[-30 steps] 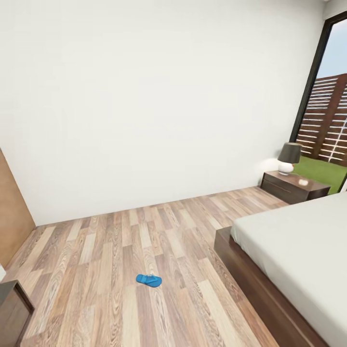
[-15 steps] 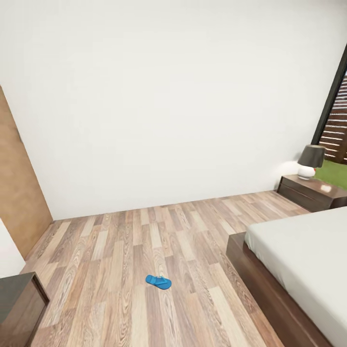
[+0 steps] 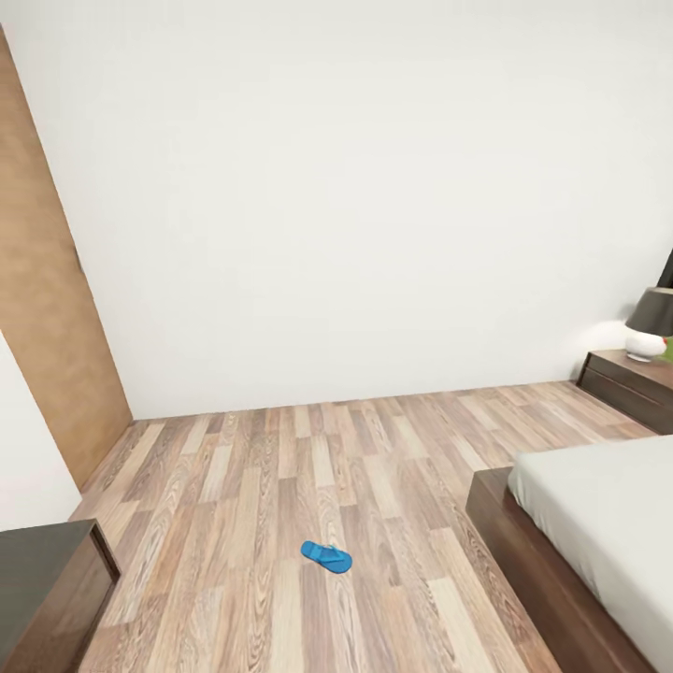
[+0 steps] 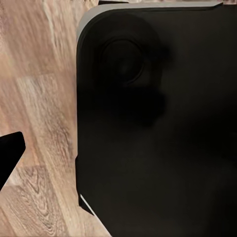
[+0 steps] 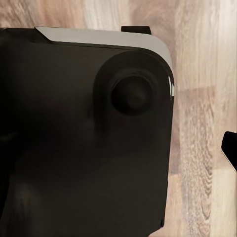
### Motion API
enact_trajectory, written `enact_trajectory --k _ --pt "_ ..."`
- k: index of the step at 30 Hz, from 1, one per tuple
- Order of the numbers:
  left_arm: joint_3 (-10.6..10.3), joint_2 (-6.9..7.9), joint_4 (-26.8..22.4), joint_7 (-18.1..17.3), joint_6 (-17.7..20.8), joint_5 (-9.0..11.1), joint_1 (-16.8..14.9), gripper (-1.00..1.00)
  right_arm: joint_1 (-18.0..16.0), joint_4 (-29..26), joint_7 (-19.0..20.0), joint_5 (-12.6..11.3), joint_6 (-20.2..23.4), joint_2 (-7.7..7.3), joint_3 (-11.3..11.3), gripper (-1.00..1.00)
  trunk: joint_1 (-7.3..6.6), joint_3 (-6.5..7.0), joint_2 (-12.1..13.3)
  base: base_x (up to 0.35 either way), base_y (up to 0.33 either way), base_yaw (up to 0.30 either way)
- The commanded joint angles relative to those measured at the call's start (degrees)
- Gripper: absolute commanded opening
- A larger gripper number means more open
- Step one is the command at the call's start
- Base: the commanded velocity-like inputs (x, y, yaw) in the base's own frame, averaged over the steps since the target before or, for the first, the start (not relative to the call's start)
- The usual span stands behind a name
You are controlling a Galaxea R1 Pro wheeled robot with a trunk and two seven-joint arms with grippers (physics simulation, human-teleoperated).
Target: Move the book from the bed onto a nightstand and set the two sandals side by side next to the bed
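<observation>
Here, one blue sandal [image 3: 326, 556] lies flat on the wood floor [image 3: 243, 486], out in the open and a little way from the near corner of the bed [image 3: 598, 551]. A nightstand [image 3: 628, 388] with a lamp [image 3: 650, 322] on it stands by the white wall [image 3: 355, 206], past the far end of the bed. Each wrist view shows a big black robot part [image 4: 158, 123] over the floor, and I cannot tell if the jaws are apart or together.
</observation>
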Motion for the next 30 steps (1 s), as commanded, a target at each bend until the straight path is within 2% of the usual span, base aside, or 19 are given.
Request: enact_trajectory --k 1,16,30 --pt "0.2 0.00 -0.1 0.0 -0.1 0.0 0.0 1.00 0.0 0.0 -0.1 0.0 -0.1 0.01 0.0 1.00 0.01 -0.05 0.0 0.133 0.000 0.177" --pt "0.3 0.00 -0.1 0.0 -0.2 0.0 0.0 1.00 0.0 0.0 -0.1 0.0 -0.1 0.01 0.0 1.00 0.01 -0.05 0.0 0.120 -0.012 0.177" --pt "0.4 0.05 -0.1 0.1 -0.3 0.0 0.0 1.00 0.0 0.0 -0.1 0.0 -0.1 0.01 0.1 1.00 0.01 -0.05 0.0 0.101 -0.113 0.177"
